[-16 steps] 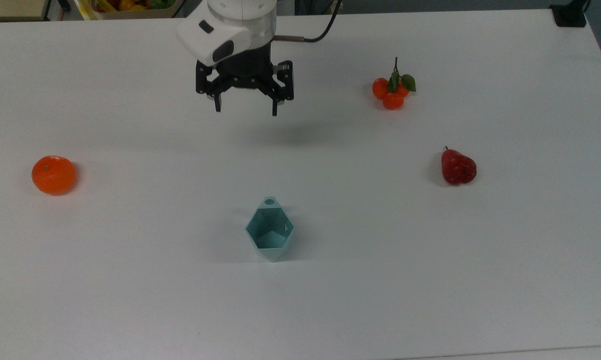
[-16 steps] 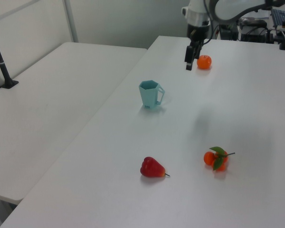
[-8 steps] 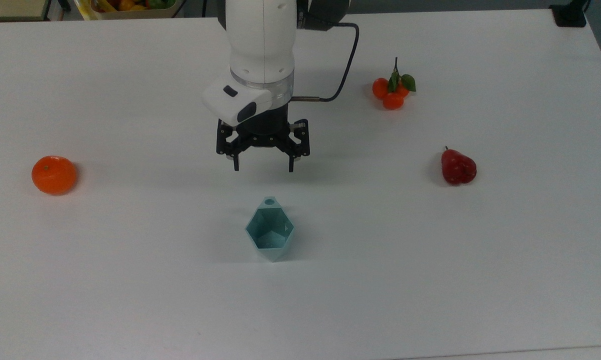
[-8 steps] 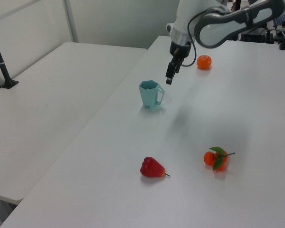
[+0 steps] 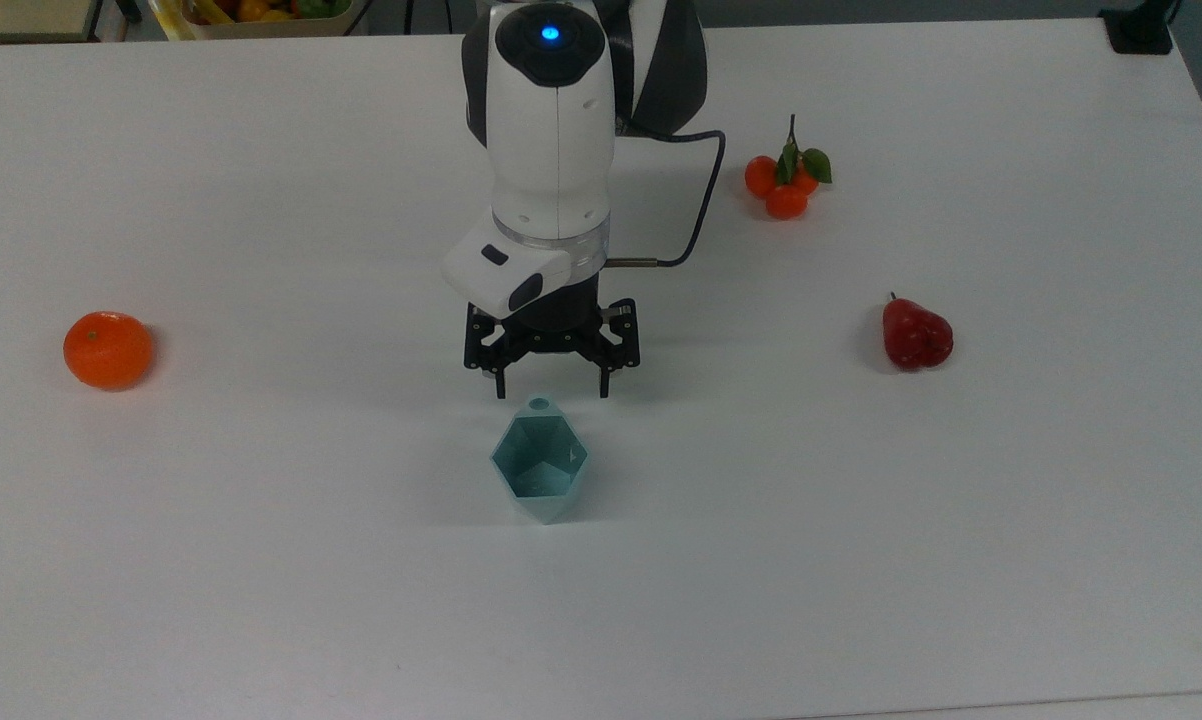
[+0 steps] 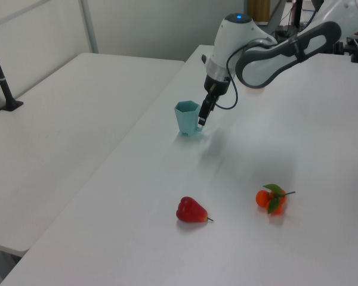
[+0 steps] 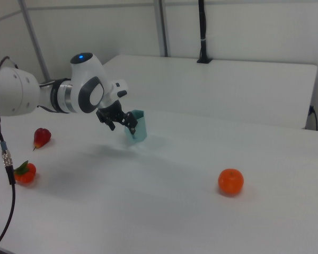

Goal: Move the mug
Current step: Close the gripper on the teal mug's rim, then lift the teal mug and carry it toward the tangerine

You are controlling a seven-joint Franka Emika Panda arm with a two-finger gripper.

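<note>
You see mug (image 5: 539,462) just below gripper (image 5: 551,384) in top view: pale teal plastic, matt, smooth flat facets. Gripper fingers (image 5: 501,382): black, metal-looking, dull. Arm (image 5: 549,120) above it: glossy white plastic shell, dark joint bands. Table (image 5: 261,560): white, smooth, matt. Orange (image 5: 107,349), well off to top view's left of gripper: finely dimpled skin, slight sheen. Red fruit (image 5: 916,335), to top view's right: glossy, waxy.

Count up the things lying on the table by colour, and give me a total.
Orange: 2, the single orange and the cluster of small oranges with leaves
Red: 1, the pear-shaped fruit
Pale teal: 1, the mug
Total: 4
</note>
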